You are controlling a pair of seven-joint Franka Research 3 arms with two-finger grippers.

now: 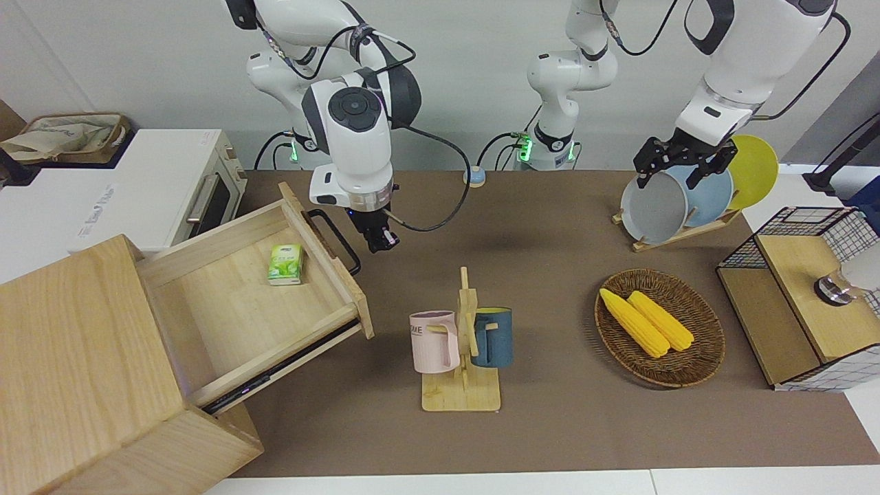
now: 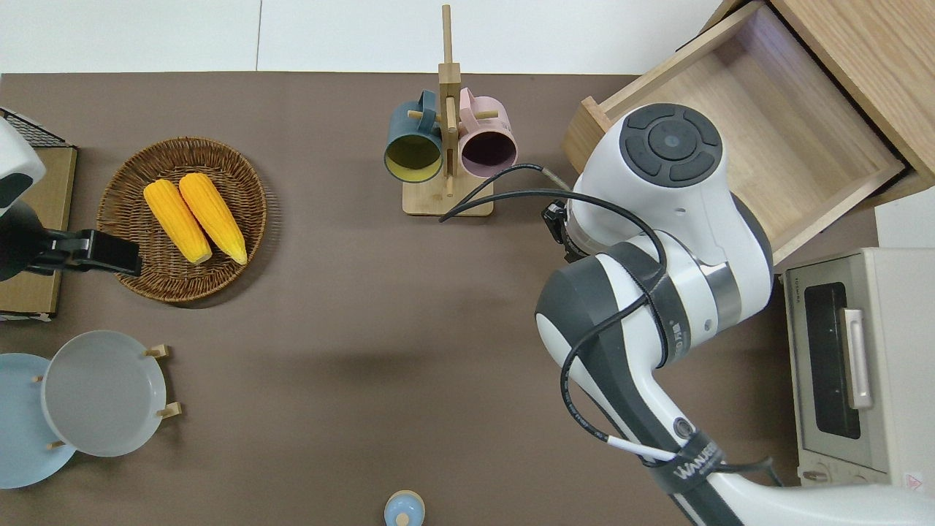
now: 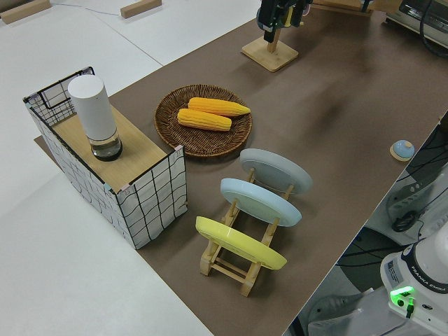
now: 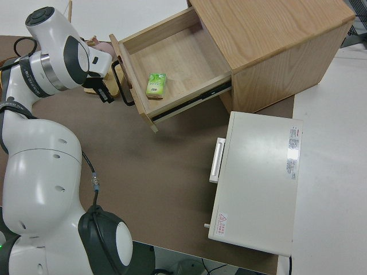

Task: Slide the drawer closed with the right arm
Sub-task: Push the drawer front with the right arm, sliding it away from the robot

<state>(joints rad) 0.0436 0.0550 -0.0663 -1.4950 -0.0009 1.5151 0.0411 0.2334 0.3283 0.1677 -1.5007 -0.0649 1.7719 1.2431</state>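
The pale-wood drawer point(image 1: 234, 302) stands pulled far out of the light-wood cabinet point(image 1: 75, 357), with a small green packet point(image 1: 286, 264) lying in it. Its black loop handle point(image 1: 337, 242) faces the middle of the table. My right gripper point(image 1: 380, 240) is shut and empty, hanging low just beside the handle without touching it. The right side view shows the gripper point(image 4: 105, 94) next to the handle point(image 4: 124, 86) and the open drawer point(image 4: 172, 57). In the overhead view the arm's wrist hides the gripper, above the drawer's point(image 2: 760, 124) front edge. The left arm is parked, gripper point(image 1: 677, 165) open.
A wooden mug rack point(image 1: 462, 350) with a pink and a blue mug stands close to the drawer's front. A white toaster oven point(image 1: 172, 192) is beside the cabinet. A corn basket point(image 1: 660, 330), plate rack point(image 1: 677, 199) and wire-mesh box point(image 1: 804, 295) are at the left arm's end.
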